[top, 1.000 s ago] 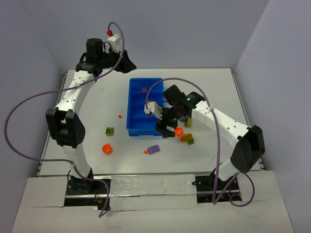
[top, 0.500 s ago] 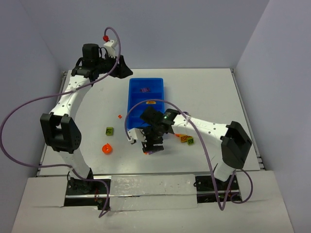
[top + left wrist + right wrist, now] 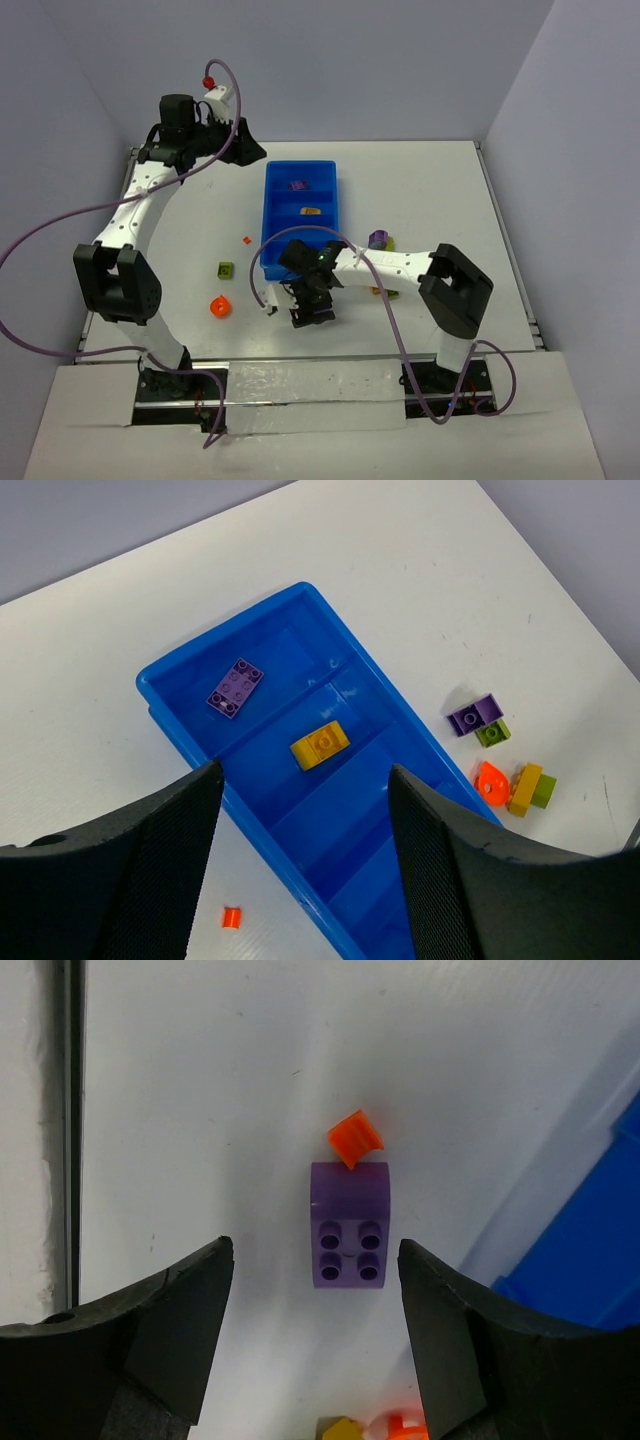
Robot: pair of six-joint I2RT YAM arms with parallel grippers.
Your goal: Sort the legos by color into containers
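**White table** point(image 3: 430, 190): noted as the work surface, with grey walls on the left, far and right sides.

**Left arm** point(image 3: 130, 210): seen arched up from its base at the near left, the wrist raised over the far left of the table.

**Right arm** point(image 3: 400, 265): seen stretched low from the near right toward the centre, the wrist just near of the tray's near end.

**Blue tray** point(image 3: 268, 225): found at table centre, its long axis running near to far, with four compartments in a row.
- The far compartment holds one flat purple brick point(image 3: 236, 688).
- The next compartment holds one yellow piece point(image 3: 320, 747).
- The two nearer compartments are only partly seen (the right arm crosses them in the top view).

**Left gripper** point(image 3: 303, 780): the jaws are recorded as spread wide with nothing between them. It is held high just outside the tray's far-left corner.

**Right gripper** point(image 3: 315, 1250): the jaws are recorded as apart and pointed down at the table.
- A purple sloped brick point(image 3: 348, 1224) lies on the table between the fingers point(image 3: 150, 1330).
- A gap shows on each side of the brick, so no grip is made.
- An orange chip point(image 3: 355, 1135) is touching the brick's sloped end.

**Loose legos, left of the tray:**
- a lime green piece point(image 3: 227, 269)
- a round orange piece point(image 3: 219, 306), just near of the lime green one
- a tiny orange piece point(image 3: 247, 240), closest to the tray wall

**Loose legos, right of the tray:**
- a purple-and-lime pair point(image 3: 475, 717)
- an orange piece point(image 3: 489, 782), nearer than the pair, touching a yellow-and-lime piece point(image 3: 530, 788)
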